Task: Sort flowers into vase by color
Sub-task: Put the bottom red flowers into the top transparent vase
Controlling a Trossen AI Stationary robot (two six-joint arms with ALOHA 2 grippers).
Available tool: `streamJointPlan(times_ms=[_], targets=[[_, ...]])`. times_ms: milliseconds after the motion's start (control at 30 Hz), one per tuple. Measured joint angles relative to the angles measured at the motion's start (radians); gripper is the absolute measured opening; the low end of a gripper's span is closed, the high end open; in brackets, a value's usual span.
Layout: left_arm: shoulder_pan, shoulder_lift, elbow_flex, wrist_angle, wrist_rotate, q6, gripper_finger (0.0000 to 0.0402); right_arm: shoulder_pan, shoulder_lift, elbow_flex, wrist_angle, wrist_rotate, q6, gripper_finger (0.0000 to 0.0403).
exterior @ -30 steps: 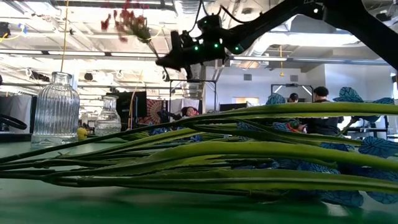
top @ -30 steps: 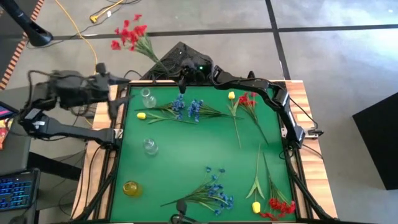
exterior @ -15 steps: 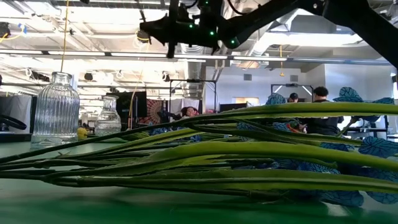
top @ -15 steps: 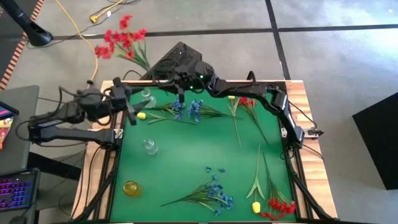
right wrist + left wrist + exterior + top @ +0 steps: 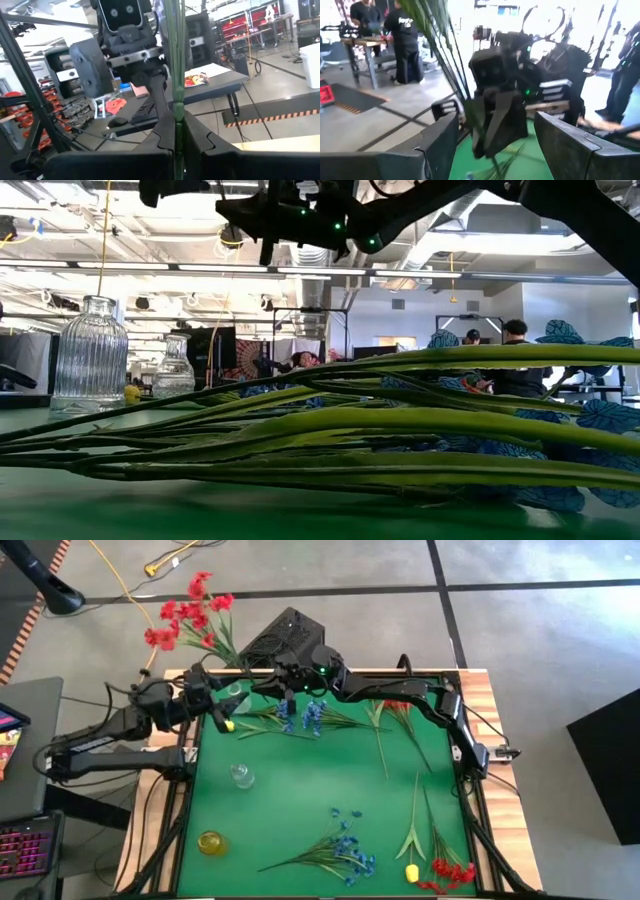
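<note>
My right gripper (image 5: 274,676) hovers over the table's far-left part, shut on a red-blossom flower spray (image 5: 187,616). The spray's blossoms reach out past the far-left corner. My left gripper (image 5: 218,703) is open at the left edge and faces the right one. In the left wrist view its fingers (image 5: 437,145) stand on either side of the right gripper (image 5: 497,117) and the stems (image 5: 445,45), farther back and touching nothing. A clear vase (image 5: 240,775) and a yellow vase (image 5: 211,842) stand on the green mat. Another clear vase (image 5: 236,692) is partly hidden by the left gripper. My right gripper pinches the red spray's green stems (image 5: 177,107) between its two fingers, near the stems' lower end. The fingers come about level from the table's right side. The spray is lifted clear and slants up toward the far-left corner, blossoms at the top.
Blue sprays (image 5: 300,718) and a yellow tulip (image 5: 227,725) lie at the far left. Red blossoms (image 5: 400,706) lie at the far right. At the near edge lie a blue spray (image 5: 345,850), a yellow tulip (image 5: 411,872) and red blossoms (image 5: 450,872). People stand in the room beyond.
My left gripper has come down and moved in from beyond the table's left edge toward the right gripper, staying open. My right gripper has moved toward the table's left edge, risen a little and tipped up. The red spray has swung left with it.
</note>
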Motion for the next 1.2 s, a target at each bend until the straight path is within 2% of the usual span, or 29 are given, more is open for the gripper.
streamJointPlan(times_ms=[200,367,467,700,900,1200], targets=[[0.032,0.020,0.000,0.052,-0.035,-0.017,0.0247,0.005,0.000,0.000,0.000,0.000,-0.001,0.0036],[0.055,0.085,0.000,0.113,0.026,-0.030,0.0247,0.007,0.000,0.000,0.000,0.000,-0.003,0.0036],[0.063,0.112,-0.001,0.148,0.026,-0.031,0.0247,0.006,0.000,0.000,-0.004,0.000,-0.003,0.0037],[0.064,0.071,-0.001,0.160,0.009,-0.030,0.0242,0.004,0.000,0.000,-0.005,0.000,0.000,0.0037],[0.064,0.046,-0.001,0.138,-0.008,-0.030,0.0182,0.003,0.000,0.000,-0.004,0.000,0.000,0.0037],[0.064,0.079,0.000,0.134,-0.003,-0.030,0.0083,0.006,0.000,0.000,-0.002,-0.001,-0.001,0.0038]])
